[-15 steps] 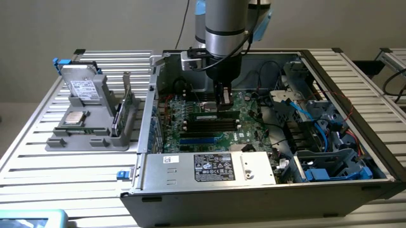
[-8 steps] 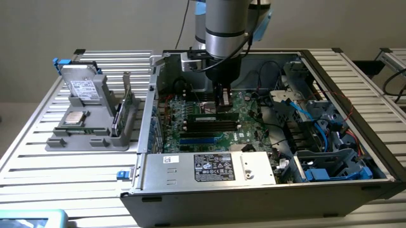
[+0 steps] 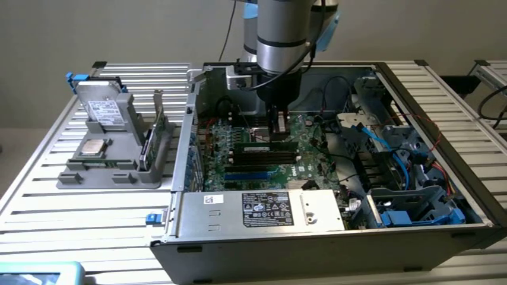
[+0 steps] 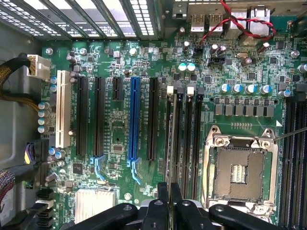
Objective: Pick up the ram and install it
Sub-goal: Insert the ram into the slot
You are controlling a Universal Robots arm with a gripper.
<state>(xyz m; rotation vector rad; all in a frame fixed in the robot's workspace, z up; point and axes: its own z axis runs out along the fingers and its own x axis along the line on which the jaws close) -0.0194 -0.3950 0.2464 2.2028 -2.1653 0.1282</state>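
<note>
The ram point(image 3: 265, 145), a thin green stick with a pale label, stands on edge along a memory slot in front of the CPU socket on the motherboard point(image 3: 262, 169) inside the open computer case. My gripper point(image 3: 278, 133) comes straight down from above onto the stick's top edge, a little towards the exterior view's right of its middle. In the wrist view the two black fingertips point(image 4: 163, 194) are pressed close together, and the ram point(image 4: 169, 143) shows edge-on as a thin green line running from between them along its slot. Whether it is fully seated cannot be told.
A grey holder point(image 3: 111, 166) on the exterior view's left carries a drive, a chip and a green card point(image 3: 161, 136). The power supply point(image 3: 269, 208) sits at the case front, with blue cables point(image 3: 380, 148) and drive cages on the right. The empty CPU socket point(image 4: 240, 172) lies beside the memory slots.
</note>
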